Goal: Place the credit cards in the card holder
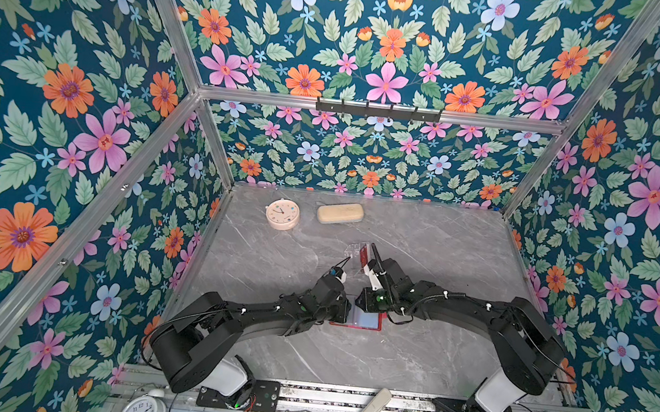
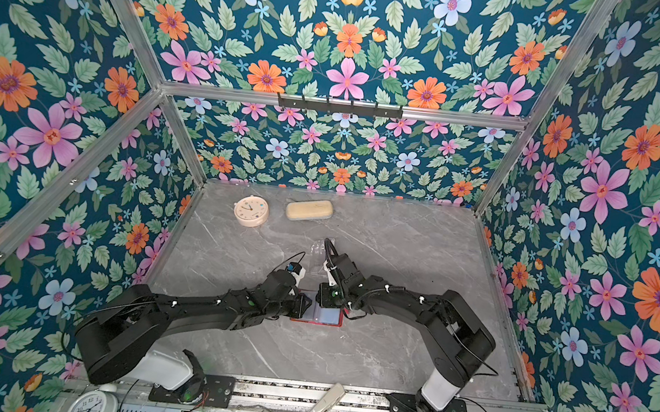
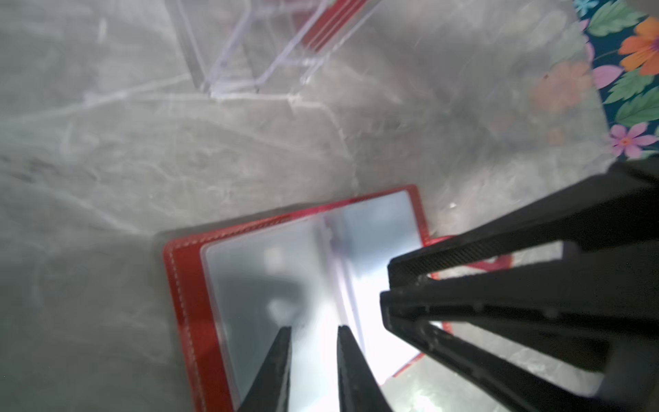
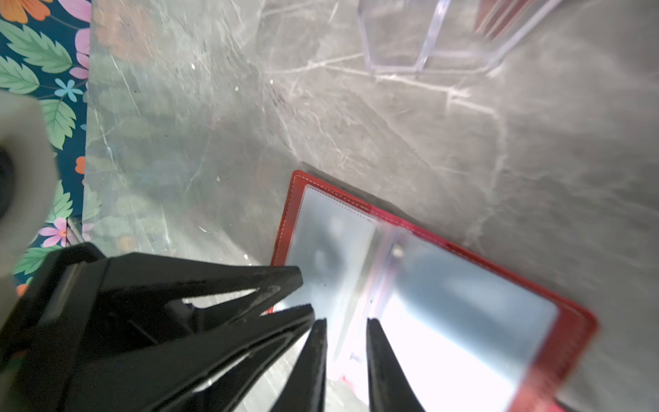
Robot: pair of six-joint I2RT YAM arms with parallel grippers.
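The credit cards (image 1: 364, 254) aren't in either gripper. They stand on edge in a clear acrylic stand (image 3: 246, 46), out ahead of both sets of fingertips and past the far edge of the card holder (image 3: 185, 285). Only red edges show, so there's no telling whether other cards are in there too.

The card holder lies open on the marble table (image 1: 441, 248), clear sleeves up, right under both tools. The left gripper (image 3: 313, 339) has its jaws a little apart with nothing between them, tips low over the sleeves near the spine. Whether they actually touch the plastic can't be told. The right gripper (image 4: 346, 328) is the same deal: jaws narrowly apart, nothing pinched, tips by the spine. The two grippers sit just beside each other.

It looks like they're prepping the holder before fetching a card. To do that well, one gripper should probably pin the holder so it can't slide while the other reaches forward. That one takes a single card by its top edge and feeds it corner-first into a pocket mouth at a shallow angle. Those sleeves look slick, so a slow push is the safer bet.
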